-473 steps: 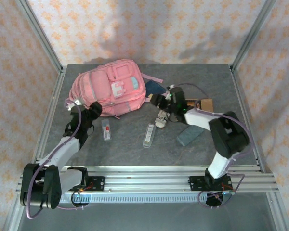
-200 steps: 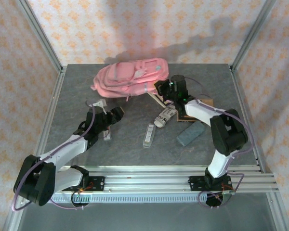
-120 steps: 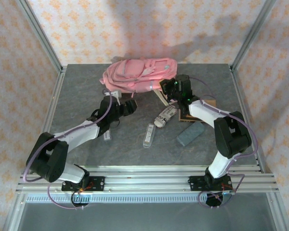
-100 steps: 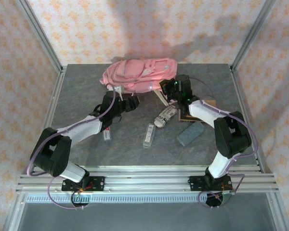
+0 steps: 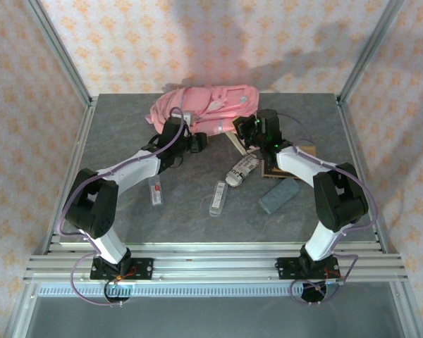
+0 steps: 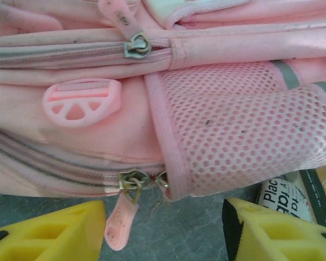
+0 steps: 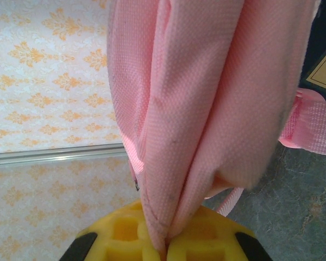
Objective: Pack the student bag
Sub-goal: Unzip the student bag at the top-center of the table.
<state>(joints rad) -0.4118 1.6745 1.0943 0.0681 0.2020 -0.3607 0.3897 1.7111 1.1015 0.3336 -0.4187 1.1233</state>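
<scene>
Firmly, right claw (image 7: 162, 239) pinches student bag (image 5: 204, 104); left claw (image 6: 164, 231) gapes beside it.

On the grey bench (image 5: 113, 141) we see a clear slim case (image 5: 155, 191), a second clear case (image 5: 218, 198) well apart to its right, a white printed packet (image 5: 241, 170) just beyond that, a grey-blue block (image 5: 278, 197) and a brown flat box (image 5: 301, 150).

The top camera looks down from high behind the near edge on the whole table (image 5: 183, 211). Each wrist camera faces the bag (image 5: 197, 105) from very near; all three views share it.
</scene>
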